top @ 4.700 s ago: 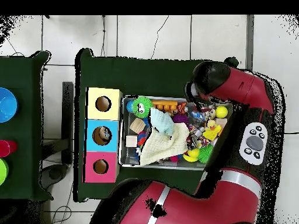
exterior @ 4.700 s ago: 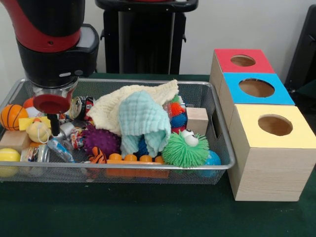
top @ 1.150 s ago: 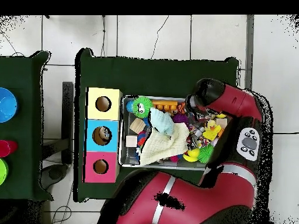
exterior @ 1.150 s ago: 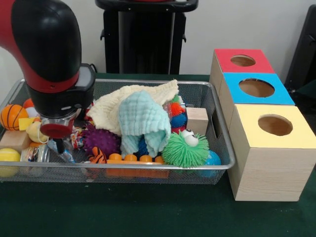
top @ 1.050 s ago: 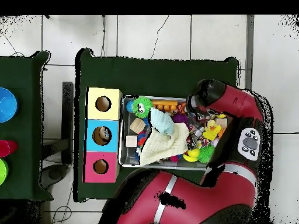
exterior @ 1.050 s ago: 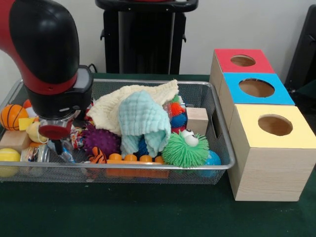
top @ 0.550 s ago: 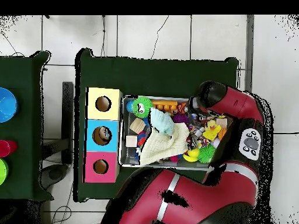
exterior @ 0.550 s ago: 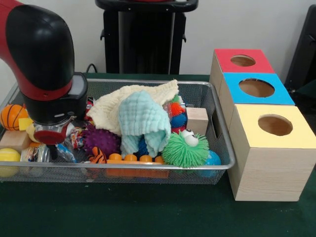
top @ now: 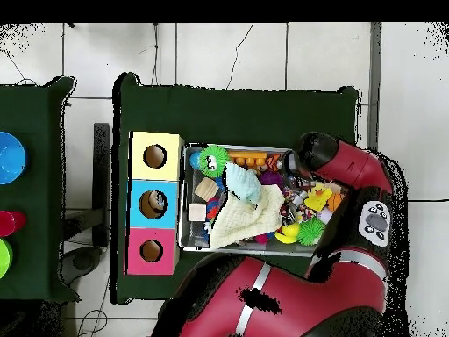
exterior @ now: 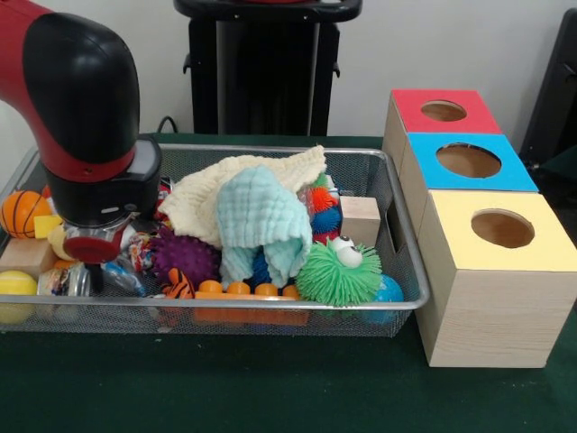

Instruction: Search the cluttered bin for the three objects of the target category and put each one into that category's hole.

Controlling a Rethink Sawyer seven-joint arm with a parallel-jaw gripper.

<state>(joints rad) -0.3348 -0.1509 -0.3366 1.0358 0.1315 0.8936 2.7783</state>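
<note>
front view puts the hand (exterior: 94, 267) low in the left end of the wire bin (exterior: 397, 216), under the arm's red disc, down among small wrapped and shiny bits — whether it is spread or pinching something cannot be told, since the clutter and the mesh hide its tips. just beside it lie a yellow duck (exterior: 59, 240), a wooden block (exterior: 25, 256), a yellow ball (exterior: 15, 287) and a basketball toy (exterior: 20, 213); a purple spiky ball (exterior: 184, 256) sits on its other side. further out, two cloths (exterior: 257, 216) cover the middle of the pile, with a green fuzzy toy (exterior: 339, 272) in front. the three holed boxes (exterior: 491, 271) stand outside the bin's far end, well apart from the hand. a good pick here likely needs one piece isolated — lift straight up so neighbours are not dragged along.
</note>
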